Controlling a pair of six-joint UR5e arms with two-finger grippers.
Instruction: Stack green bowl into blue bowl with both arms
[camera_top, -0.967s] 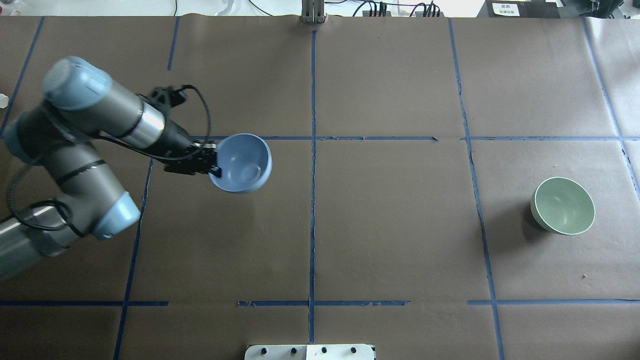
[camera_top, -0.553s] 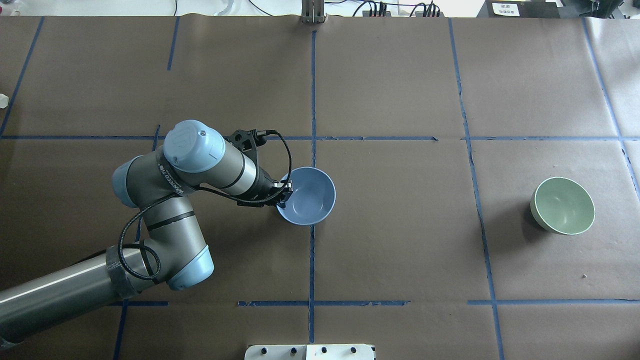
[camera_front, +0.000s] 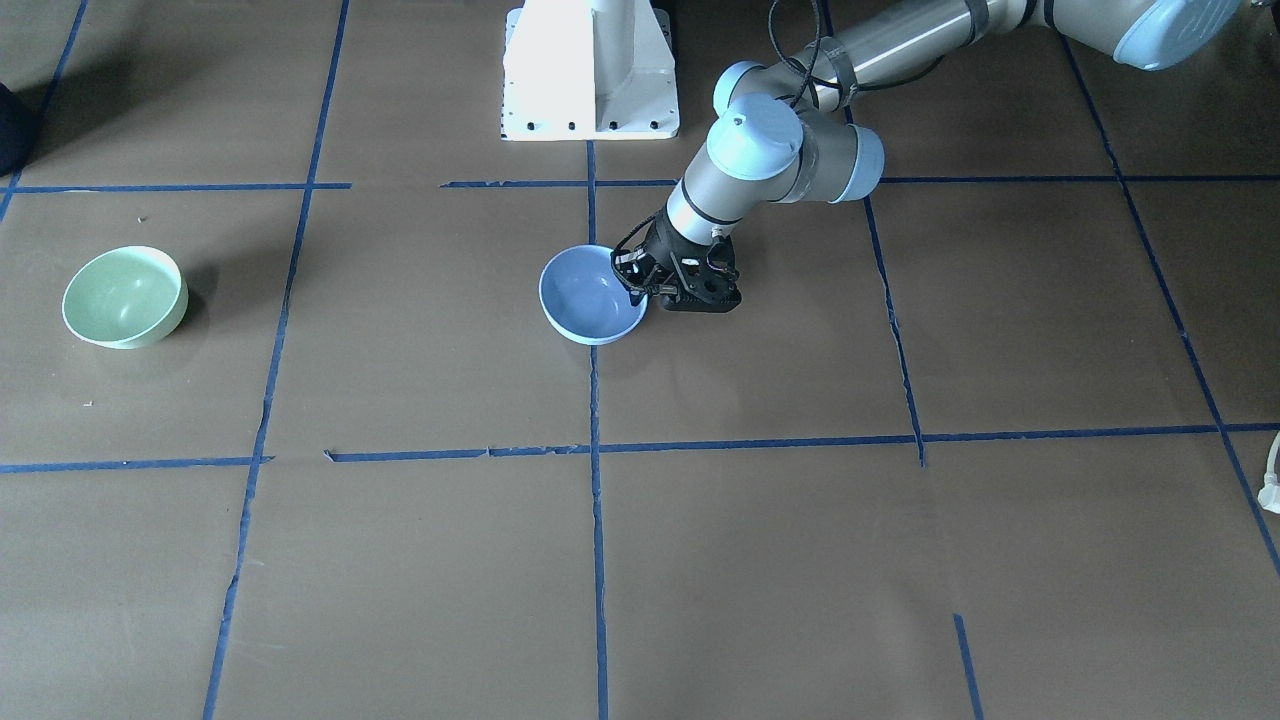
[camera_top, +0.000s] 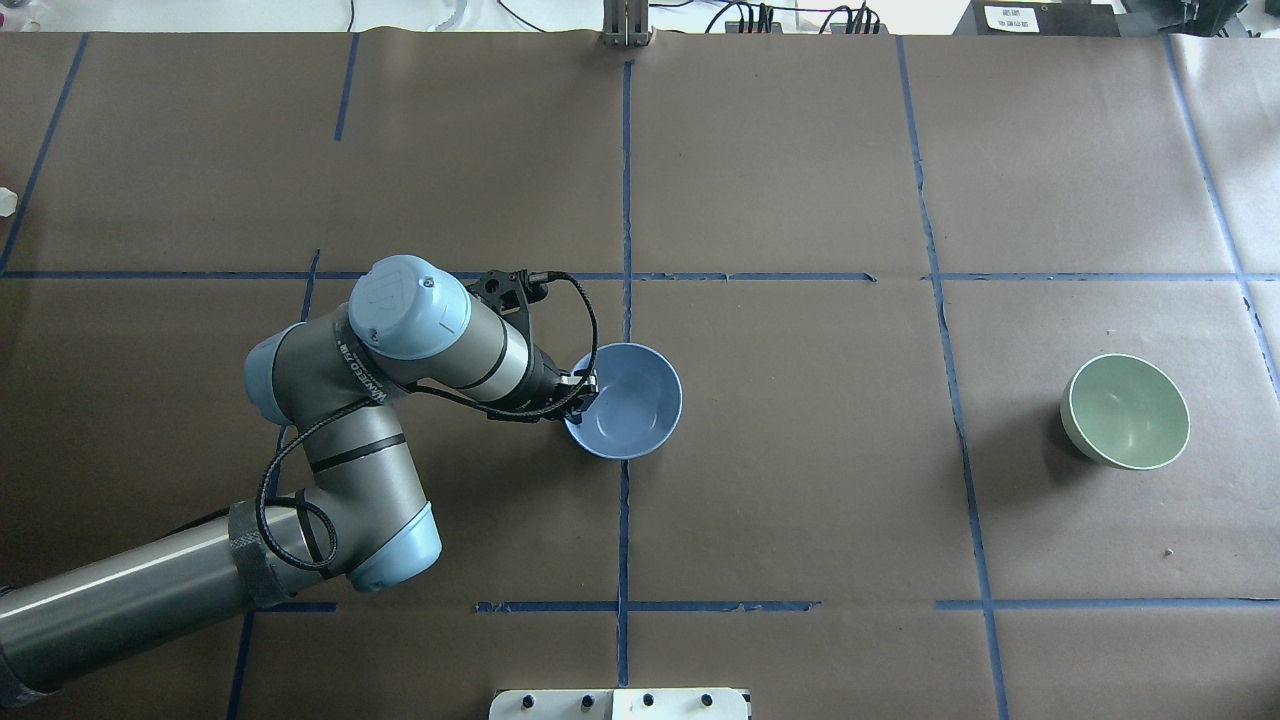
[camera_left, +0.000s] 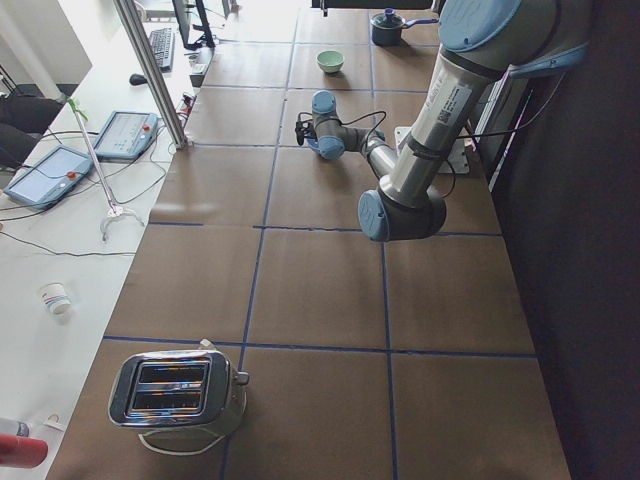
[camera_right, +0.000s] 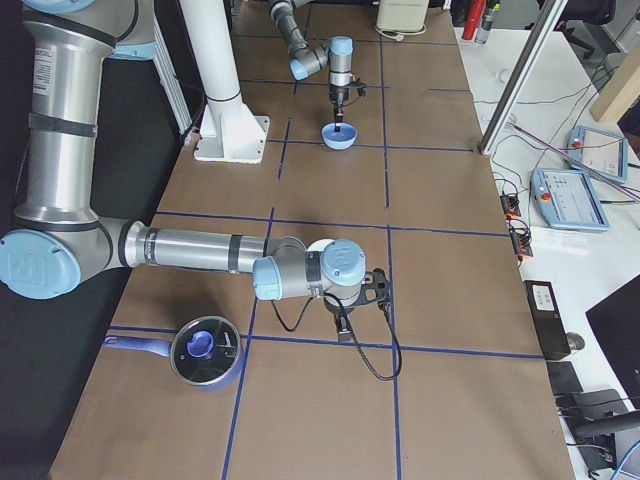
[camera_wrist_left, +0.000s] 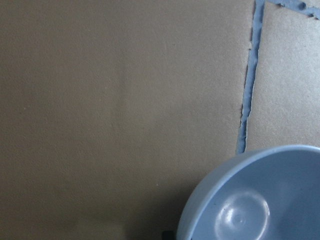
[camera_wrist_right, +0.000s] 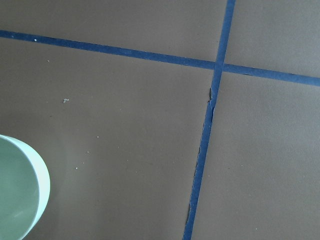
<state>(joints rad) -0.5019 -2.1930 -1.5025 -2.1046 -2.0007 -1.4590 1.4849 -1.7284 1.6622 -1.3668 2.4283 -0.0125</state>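
Observation:
The blue bowl sits upright at the table's centre line, at or just above the brown paper; it also shows in the front view and the left wrist view. My left gripper is shut on the blue bowl's rim on the side toward its arm. The green bowl stands alone far to the right, seen too in the front view and at the lower left edge of the right wrist view. My right gripper shows only in the exterior right view; I cannot tell its state.
The white pedestal base stands at the robot's edge of the table. A blue pot with a dark lid sits past the green bowl's end. A toaster stands at the left end. Blue tape lines grid the paper.
My left arm has carried the blue bowl to the right and nearer the robot, from left of centre to the centre line, and lower. The green bowl has not moved.

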